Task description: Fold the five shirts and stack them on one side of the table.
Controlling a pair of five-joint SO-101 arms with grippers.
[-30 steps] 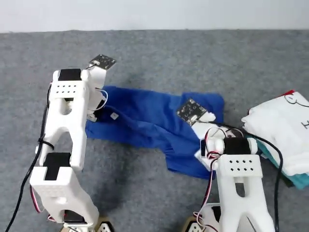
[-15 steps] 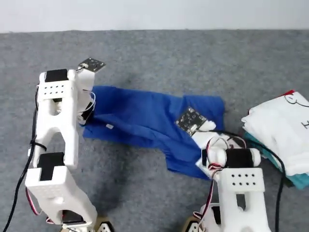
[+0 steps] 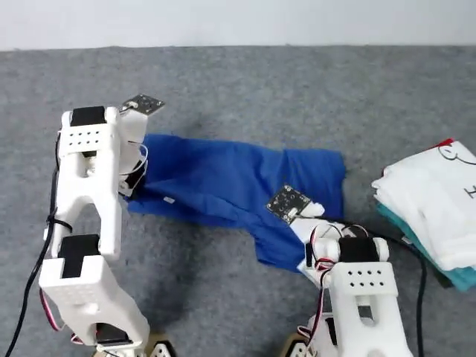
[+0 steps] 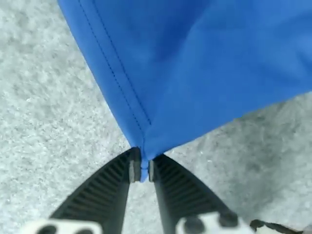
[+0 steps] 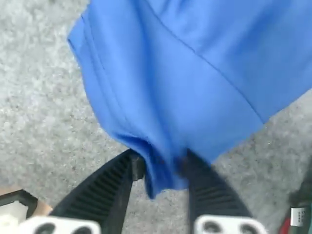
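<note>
A blue shirt (image 3: 223, 182) lies partly spread across the middle of the grey table. My left gripper (image 3: 134, 181) is at its left edge. In the left wrist view, the left gripper (image 4: 140, 169) is shut on a hemmed corner of the blue shirt (image 4: 204, 63). My right gripper (image 3: 299, 227) sits at the shirt's near right corner, under its wrist. In the right wrist view, the right gripper (image 5: 161, 170) is opening around a bunched fold of the blue shirt (image 5: 195, 73).
A stack of folded shirts (image 3: 435, 204), white on top and teal at the bottom, rests at the table's right edge, close to the right arm. Bare grey surface (image 3: 297, 89) lies behind the shirt and at the near left.
The left arm moved left with the shirt's edge. The right arm drew back toward the near side with its corner. The shirt is pulled out wider and flatter.
</note>
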